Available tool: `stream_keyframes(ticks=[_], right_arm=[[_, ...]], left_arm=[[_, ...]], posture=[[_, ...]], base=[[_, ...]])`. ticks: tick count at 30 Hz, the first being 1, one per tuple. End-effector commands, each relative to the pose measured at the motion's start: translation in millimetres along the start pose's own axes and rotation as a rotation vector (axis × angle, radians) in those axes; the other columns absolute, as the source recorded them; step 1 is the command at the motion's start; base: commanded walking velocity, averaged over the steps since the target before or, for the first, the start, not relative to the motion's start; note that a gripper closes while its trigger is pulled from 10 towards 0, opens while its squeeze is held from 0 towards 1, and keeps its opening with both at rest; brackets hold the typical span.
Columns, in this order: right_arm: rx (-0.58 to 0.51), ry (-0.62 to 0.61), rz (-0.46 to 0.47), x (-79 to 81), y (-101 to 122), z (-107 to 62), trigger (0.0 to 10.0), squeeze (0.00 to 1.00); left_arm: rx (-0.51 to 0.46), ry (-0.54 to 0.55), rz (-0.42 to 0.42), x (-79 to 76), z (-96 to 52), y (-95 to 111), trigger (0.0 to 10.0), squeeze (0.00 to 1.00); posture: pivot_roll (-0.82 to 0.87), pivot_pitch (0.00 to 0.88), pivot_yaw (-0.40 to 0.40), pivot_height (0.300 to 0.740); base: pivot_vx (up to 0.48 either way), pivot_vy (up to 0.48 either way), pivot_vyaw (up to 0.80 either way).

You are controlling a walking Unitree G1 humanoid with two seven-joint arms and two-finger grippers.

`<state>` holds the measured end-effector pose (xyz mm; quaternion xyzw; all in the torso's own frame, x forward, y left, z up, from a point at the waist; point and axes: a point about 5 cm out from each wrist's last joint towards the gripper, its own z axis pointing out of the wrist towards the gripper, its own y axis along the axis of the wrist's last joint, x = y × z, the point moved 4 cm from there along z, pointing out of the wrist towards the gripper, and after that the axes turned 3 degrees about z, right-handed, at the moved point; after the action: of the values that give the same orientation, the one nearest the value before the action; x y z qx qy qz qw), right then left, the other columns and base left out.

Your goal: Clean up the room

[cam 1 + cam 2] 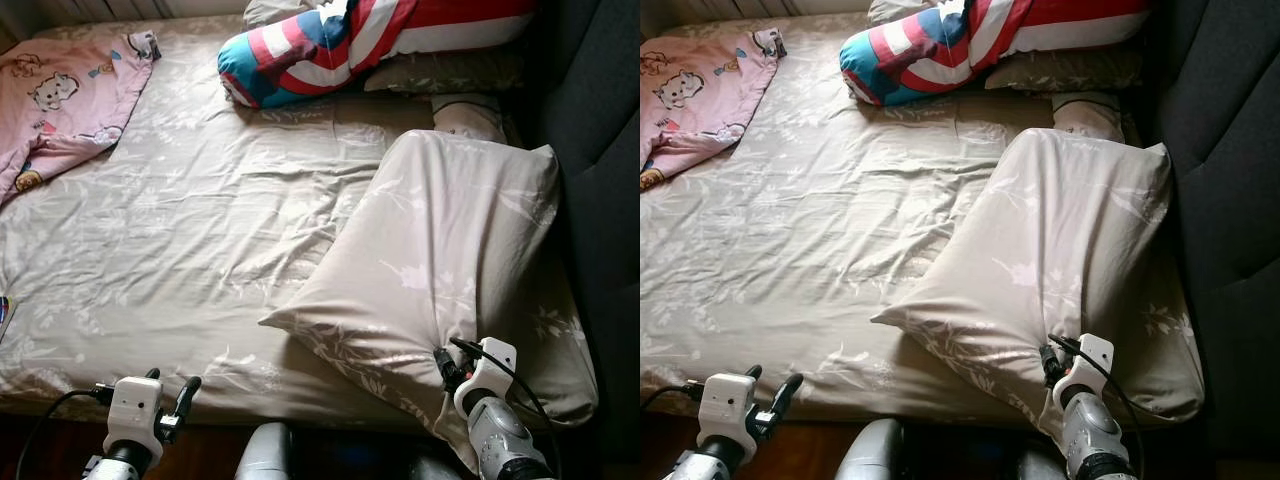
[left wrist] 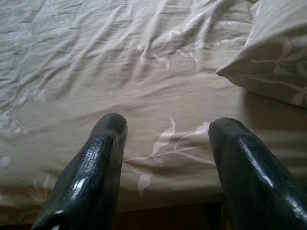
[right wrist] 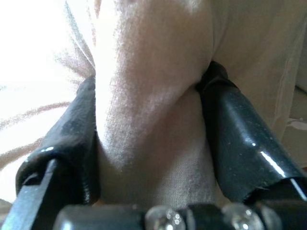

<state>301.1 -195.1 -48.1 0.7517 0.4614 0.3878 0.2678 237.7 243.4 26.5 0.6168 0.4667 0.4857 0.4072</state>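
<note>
Right gripper [image 1: 447, 368]: we are pinching the near edge of the pillow [image 1: 450, 250], jaws closed on a bunched fold of its cover; the right wrist view is showing cloth squeezed between both fingers [image 3: 230, 139].
Left gripper [image 1: 170, 385]: we are holding it raised at the near left, over the near edge of the bed [image 1: 180, 240], jaws standing wide with nothing between them.
Pillow position: it is lying on the right half of the bed, near the dark headboard [image 1: 600, 150], with one corner pointing left toward the middle of the sheet.
Long axis: it is running from near to far, away from our right jaws, so the bulk is lying beyond the grip.
Nearer arm: the right, already on it; the left is standing well apart from the pillow's left corner.
Far end: a striped pillow [image 1: 340, 45] is lying there, and a pink blanket [image 1: 60, 100] at far left.
Judgement: we are probably set to carry the pillow toward the far end.
</note>
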Motion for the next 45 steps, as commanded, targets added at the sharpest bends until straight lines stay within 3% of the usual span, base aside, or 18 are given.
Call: stream_keyframes(ticks=[1,22,29,34,35,38,41,42,43,44,45], right_arm=[[0.167,-0.048,0.013,-10.8,-49.1,-12.4,0.0,0.00],[0.147,-0.067,-0.009,-14.5,-42.3,-11.0,0.0,0.00],[0.120,-0.120,-0.017,-24.5,-34.1,-10.8,0.0,0.00],[0.011,-0.262,-0.067,-57.6,0.1,-12.6,0.0,0.00],[0.011,-0.262,-0.067,-57.6,0.1,-12.6,0.0,0.00],[-0.121,-0.415,-0.091,-95.6,40.6,-22.6,0.0,0.00],[-0.165,-0.455,-0.127,-106.6,56.0,-27.0,0.0,0.00],[-0.232,-0.550,-0.116,-127.5,76.6,-37.7,0.0,0.00],[-0.232,-0.550,-0.116,-127.5,76.6,-37.7,0.0,0.00],[-0.292,-0.644,-0.111,-148.3,96.1,-50.7,0.0,0.00],[-0.316,-0.675,-0.115,-156.6,104.9,-56.5,0.0,0.00]], left_arm=[[0.048,0.030,-0.022,5.2,-6.5,-12.3,10.0,0.00],[0.046,0.056,-0.041,3.5,-3.5,-14.5,10.0,0.00],[0.046,0.058,-0.046,2.6,0.7,-14.9,10.0,0.00],[0.041,0.072,-0.054,4.4,9.5,-13.9,10.0,0.00],[0.041,0.072,-0.054,4.4,9.5,-13.9,10.0,0.00],[0.041,0.083,-0.057,7.0,14.3,-14.4,10.0,0.00],[0.043,0.087,-0.059,7.9,16.6,-15.0,10.0,0.00],[0.045,0.092,-0.061,8.9,18.9,-15.8,10.0,0.00],[0.045,0.092,-0.061,8.9,18.9,-15.8,10.0,0.00],[0.045,0.095,-0.065,8.9,21.6,-15.8,10.0,0.00],[0.043,0.096,-0.067,8.8,23.1,-15.4,10.0,0.00]], posture=[[0.21,0.309,0.075,0.670],[0.20,0.302,0.058,0.670],[0.18,0.287,0.053,0.670],[0.16,0.257,0.046,0.670],[0.16,0.257,0.046,0.670],[0.12,0.238,0.044,0.670],[0.11,0.235,0.042,0.670],[0.09,0.229,0.042,0.670],[0.09,0.229,0.042,0.670],[0.08,0.224,0.041,0.670],[0.08,0.221,0.040,0.670]], base=[[0.000,0.000,0.00],[0.000,0.000,0.00],[0.000,0.000,0.00],[0.000,0.000,0.00],[0.000,0.000,0.00],[0.000,0.000,0.00],[0.000,0.000,0.00],[0.000,0.000,0.00],[0.000,0.000,0.00],[0.000,0.000,0.00],[0.000,0.000,0.00]])
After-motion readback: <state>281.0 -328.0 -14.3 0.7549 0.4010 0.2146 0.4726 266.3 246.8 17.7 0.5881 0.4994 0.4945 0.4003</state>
